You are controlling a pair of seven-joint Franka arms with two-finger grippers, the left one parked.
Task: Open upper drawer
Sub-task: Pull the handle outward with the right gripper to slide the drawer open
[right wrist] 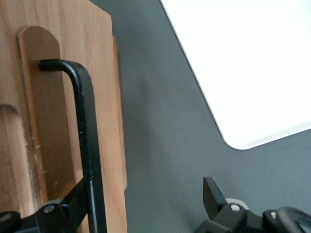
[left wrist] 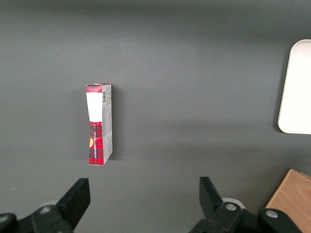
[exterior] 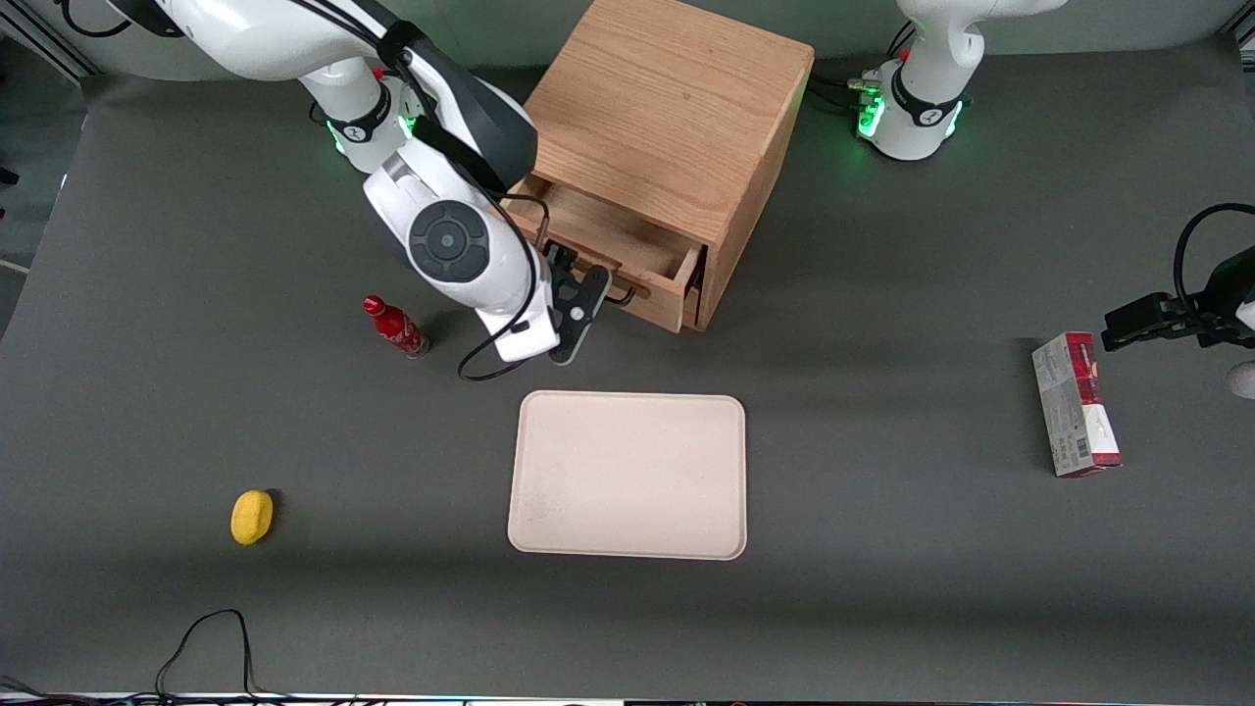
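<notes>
The oak cabinet stands at the back of the table. Its upper drawer is pulled partly out, and its bare wooden inside shows. My right gripper is at the drawer's front, by the black wire handle. In the right wrist view the handle bar runs down the light-wood drawer front. The gripper is open. One finger is right at the bar and the other stands well apart over the grey table. The lower drawer is hidden under the upper one.
A cream tray lies nearer the front camera than the cabinet and also shows in the right wrist view. A red bottle and a yellow fruit lie toward the working arm's end. A red-and-grey box lies toward the parked arm's end.
</notes>
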